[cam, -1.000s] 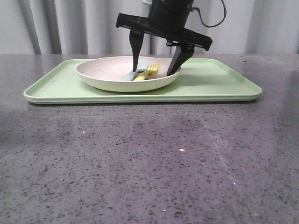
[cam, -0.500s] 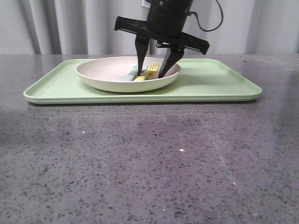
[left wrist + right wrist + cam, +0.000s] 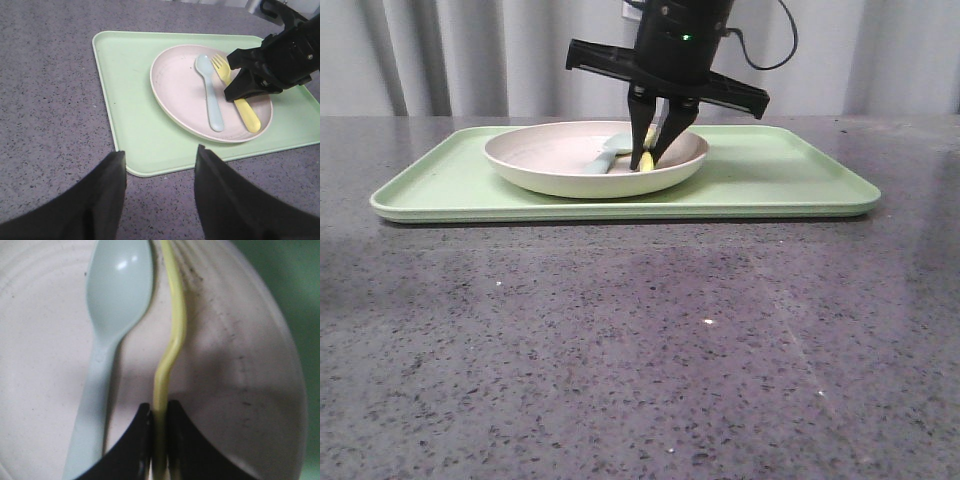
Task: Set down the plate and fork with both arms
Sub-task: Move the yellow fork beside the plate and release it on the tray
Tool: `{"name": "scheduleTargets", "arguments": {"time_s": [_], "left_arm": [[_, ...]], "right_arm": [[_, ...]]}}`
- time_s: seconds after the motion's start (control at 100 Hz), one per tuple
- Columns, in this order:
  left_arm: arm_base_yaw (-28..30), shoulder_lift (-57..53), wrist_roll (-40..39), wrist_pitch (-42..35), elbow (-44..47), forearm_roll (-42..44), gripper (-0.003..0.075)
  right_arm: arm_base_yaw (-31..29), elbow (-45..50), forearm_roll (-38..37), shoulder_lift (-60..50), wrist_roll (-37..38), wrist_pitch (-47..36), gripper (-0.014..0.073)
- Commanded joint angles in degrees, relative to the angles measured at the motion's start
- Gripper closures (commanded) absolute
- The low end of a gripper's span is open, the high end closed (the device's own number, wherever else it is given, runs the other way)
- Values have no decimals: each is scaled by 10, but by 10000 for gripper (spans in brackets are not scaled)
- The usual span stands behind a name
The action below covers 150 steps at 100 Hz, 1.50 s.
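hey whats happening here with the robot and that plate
The right gripper has closed its fingers on the yellow fork, which lies in the pinkish plate next to a pale blue spoon. The plate sits on a green tray on the grey table. The left gripper is open and hangs off the tray's near corner, holding nothing.

right gripper (image 3: 649,158): jaws narrowed from wide apart to pinched | fork (image 3: 646,160): tipped on edge in plate (image 3: 550,180), now clamped
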Motion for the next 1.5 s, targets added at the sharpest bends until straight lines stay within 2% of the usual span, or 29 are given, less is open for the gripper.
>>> {"name": "scheduleTargets", "arguments": {"time_s": [0.0,0.19,0.44,0.69,1.07,1.491], "left_arm": [[-5,-4,-2,-38,-16,-6,409],[-5,-4,-2,-38,-16,-6,409],[-5,-4,-2,-38,-16,-6,409],[-5,-4,-2,-38,-16,-6,409],[-5,-4,-2,-38,-16,-6,409],[-5,-4,-2,-38,-16,-6,409]], "right_arm": [[-3,-16,-11,-53,-2,3,662],[-19,-16,-30,-95,-6,8,662],[-62,-16,-36,-139,-60,27,662],[-118,-14,-56,-137,-74,127,662],[-113,-13,-84,-130,-123,111,660],[-96,-13,-85,-72,-126,122,639]]}}
